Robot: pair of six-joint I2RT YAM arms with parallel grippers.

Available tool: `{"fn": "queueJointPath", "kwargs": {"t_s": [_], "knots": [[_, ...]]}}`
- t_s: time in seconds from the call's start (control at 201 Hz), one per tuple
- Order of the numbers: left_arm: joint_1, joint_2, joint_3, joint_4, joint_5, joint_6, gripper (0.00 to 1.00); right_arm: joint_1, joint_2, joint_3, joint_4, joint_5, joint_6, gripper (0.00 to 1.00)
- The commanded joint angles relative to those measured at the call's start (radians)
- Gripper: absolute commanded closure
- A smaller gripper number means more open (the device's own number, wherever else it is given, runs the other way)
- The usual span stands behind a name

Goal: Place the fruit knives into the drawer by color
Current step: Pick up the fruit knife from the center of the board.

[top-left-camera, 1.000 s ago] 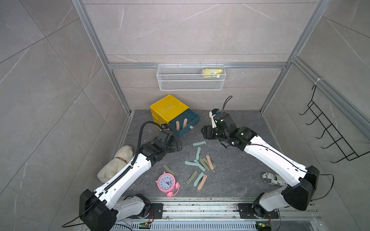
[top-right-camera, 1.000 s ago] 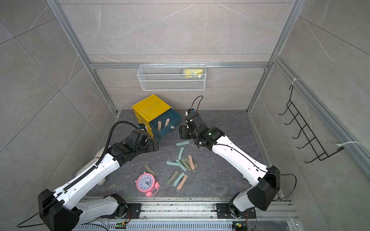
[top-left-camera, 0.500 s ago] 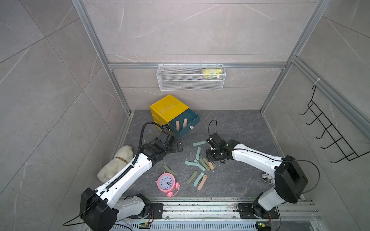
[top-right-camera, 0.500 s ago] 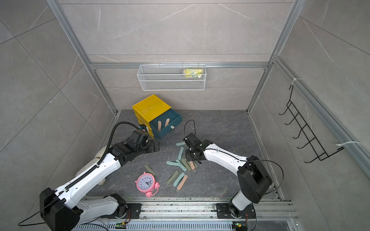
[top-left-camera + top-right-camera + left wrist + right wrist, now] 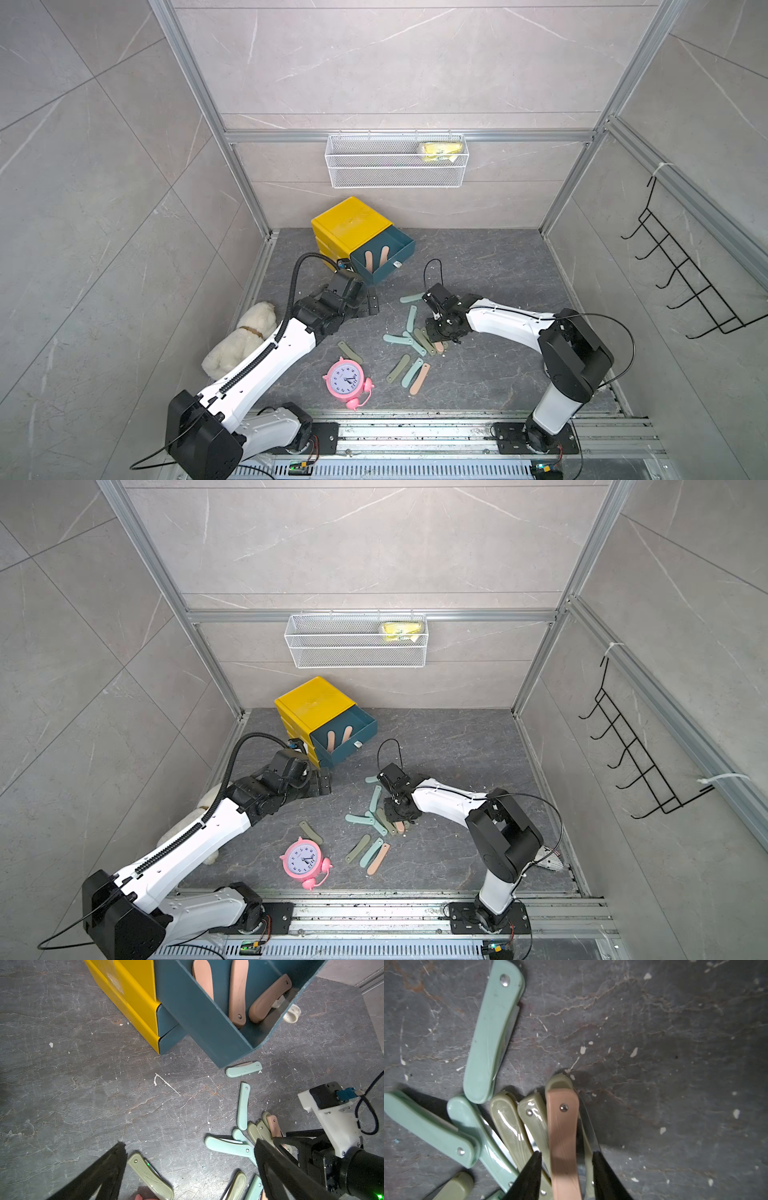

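At nine o'clock on the grey stone floor (image 5: 478, 257) lies a white plush toy (image 5: 243, 338). Just past it the left gripper (image 5: 190, 1145) hovers empty, jaws wide apart, near the yellow plastic cabinet (image 5: 347, 224) at eleven o'clock. Its teal pull-out drawer (image 5: 197, 1022) holds salmon-pink folding knives (image 5: 238, 991). A pink alarm clock (image 5: 344, 380) sits at six. Toward three o'clock the right gripper (image 5: 566, 1153) straddles a salmon-pink folding fruit knife (image 5: 562, 1126) lying atop olive-green knives (image 5: 508, 1122), beside mint-green ones (image 5: 492, 1028). Its jaws stand apart, not yet pinching. A good grasp likely squeezes only the pink handle across its width, then lifts straight up without dragging the olive neighbours or catching the steel edge alongside.
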Motion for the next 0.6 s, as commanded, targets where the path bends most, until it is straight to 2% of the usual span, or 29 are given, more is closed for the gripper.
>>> {"fn": "queueJointPath", "kwargs": {"t_s": [0.0,0.124,0.289,0.592], "knots": [[0.001,0.006,-0.009,0.016,0.009,0.011,0.01,-0.002,0.023,-0.019,0.009,0.000,-0.001,0.60],[0.001,0.007,-0.009,0.019,0.012,0.008,0.01,-0.003,0.035,-0.022,0.011,0.011,-0.005,0.63],[0.000,0.008,-0.007,0.015,0.010,0.006,0.00,-0.002,0.046,-0.028,0.016,0.016,-0.004,0.63],[0.001,0.010,-0.004,0.012,0.012,0.005,0.01,-0.005,0.012,-0.042,0.033,0.025,-0.001,0.76]]}}
